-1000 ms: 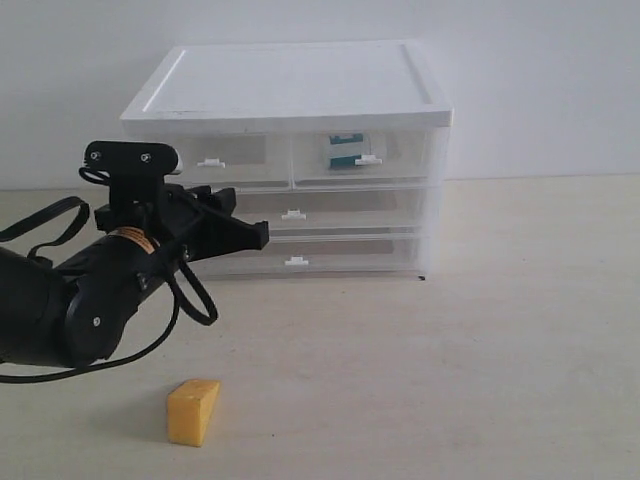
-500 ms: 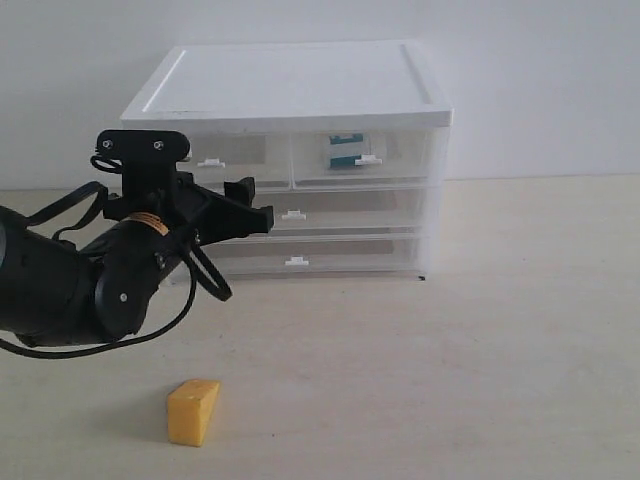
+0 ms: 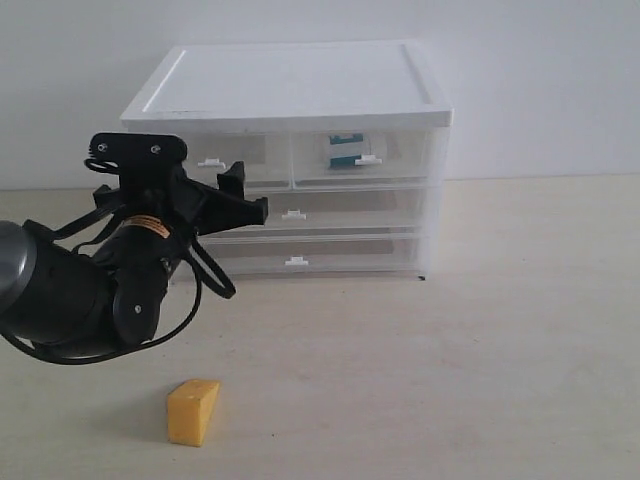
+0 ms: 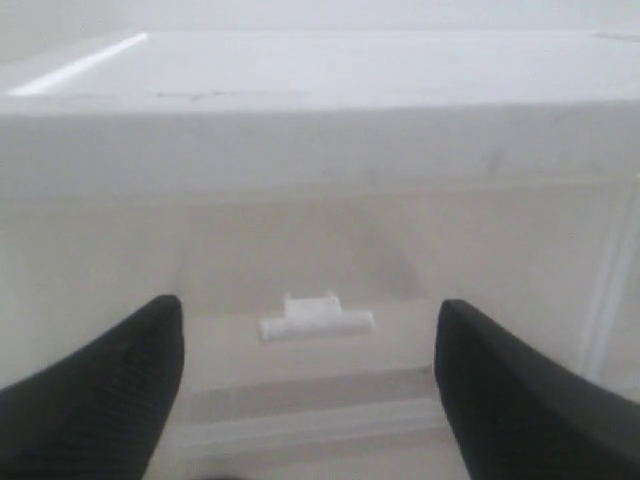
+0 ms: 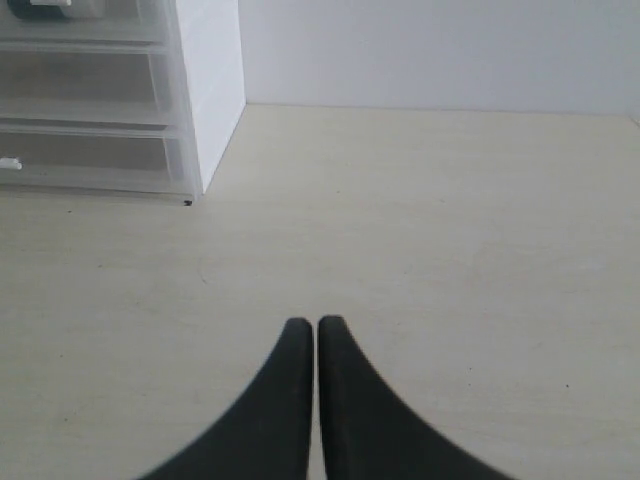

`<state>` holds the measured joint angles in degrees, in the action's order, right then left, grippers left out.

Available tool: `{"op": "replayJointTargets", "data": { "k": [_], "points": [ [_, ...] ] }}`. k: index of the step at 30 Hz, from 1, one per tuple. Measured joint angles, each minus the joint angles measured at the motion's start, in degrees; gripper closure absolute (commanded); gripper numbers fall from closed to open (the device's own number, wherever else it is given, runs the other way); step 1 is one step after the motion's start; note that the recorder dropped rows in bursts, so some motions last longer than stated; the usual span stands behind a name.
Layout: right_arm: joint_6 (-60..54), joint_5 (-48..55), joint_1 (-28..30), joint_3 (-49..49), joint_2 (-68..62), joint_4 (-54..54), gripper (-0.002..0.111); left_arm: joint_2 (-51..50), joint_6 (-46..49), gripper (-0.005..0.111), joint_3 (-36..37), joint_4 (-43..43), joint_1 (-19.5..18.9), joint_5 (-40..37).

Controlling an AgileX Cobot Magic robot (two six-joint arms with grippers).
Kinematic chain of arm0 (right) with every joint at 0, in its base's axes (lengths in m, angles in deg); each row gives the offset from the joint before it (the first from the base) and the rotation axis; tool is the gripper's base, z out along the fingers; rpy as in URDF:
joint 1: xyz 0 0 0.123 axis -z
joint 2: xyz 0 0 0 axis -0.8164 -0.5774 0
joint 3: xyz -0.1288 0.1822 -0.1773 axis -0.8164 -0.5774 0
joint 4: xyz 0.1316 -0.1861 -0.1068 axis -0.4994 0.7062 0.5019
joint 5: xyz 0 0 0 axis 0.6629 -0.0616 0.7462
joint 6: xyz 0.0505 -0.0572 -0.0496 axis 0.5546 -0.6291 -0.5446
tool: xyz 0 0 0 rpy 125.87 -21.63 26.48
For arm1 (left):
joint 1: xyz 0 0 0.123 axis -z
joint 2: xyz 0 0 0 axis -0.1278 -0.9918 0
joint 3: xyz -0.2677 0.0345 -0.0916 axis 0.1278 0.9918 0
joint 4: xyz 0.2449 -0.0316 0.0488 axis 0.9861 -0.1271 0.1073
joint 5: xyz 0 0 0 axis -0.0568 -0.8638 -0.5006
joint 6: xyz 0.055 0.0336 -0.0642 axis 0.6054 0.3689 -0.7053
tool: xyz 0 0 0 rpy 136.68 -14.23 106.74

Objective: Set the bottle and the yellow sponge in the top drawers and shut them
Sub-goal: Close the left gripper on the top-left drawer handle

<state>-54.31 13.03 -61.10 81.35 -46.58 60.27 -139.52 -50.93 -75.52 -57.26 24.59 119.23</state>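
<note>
The yellow sponge lies on the table near the front left. Inside the shut right top drawer stands the bottle, seen through the clear front. My left gripper is open and empty, hovering just in front of the left top drawer. In the left wrist view the drawer's white handle tab sits between the spread fingertips, a little beyond them and untouched. That drawer looks shut. My right gripper is shut on nothing, low over bare table; it does not show in the exterior view.
The white-topped cabinet stands at the back against a pale wall, with two full-width clear drawers below the top pair. Its right corner shows in the right wrist view. The left arm's black body hangs over the table's left side.
The left gripper has opened wide and swung up from the lower drawers toward the left top drawer's handle. The sponge and right gripper have not moved.
</note>
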Motion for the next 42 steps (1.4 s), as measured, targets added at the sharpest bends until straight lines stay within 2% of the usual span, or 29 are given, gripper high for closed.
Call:
{"op": "replayJointTargets", "data": {
  "k": [8, 26, 29, 34, 42],
  "points": [
    [0.0, 0.0, 0.0, 0.0, 0.0, 0.0, 0.108, -0.2, -1.3, 0.052, 0.0, 0.0, 0.0, 1.5],
    [0.0, 0.0, 0.0, 0.0, 0.0, 0.0, 0.108, -1.6, -1.6, 0.054, -3.5, -0.4, 0.4, 0.2],
    [0.0, 0.0, 0.0, 0.0, 0.0, 0.0, 0.108, -2.1, -1.6, 0.064, -3.6, -0.7, 0.4, 1.1],
    [0.0, 0.0, 0.0, 0.0, 0.0, 0.0, 0.108, -2.2, -1.6, 0.1, -3.6, -2.3, 0.4, 1.7],
    [0.0, 0.0, 0.0, 0.0, 0.0, 0.0, 0.108, -2.2, -1.6, 0.103, -3.6, -2.4, 0.4, 1.7]
  ]
}}
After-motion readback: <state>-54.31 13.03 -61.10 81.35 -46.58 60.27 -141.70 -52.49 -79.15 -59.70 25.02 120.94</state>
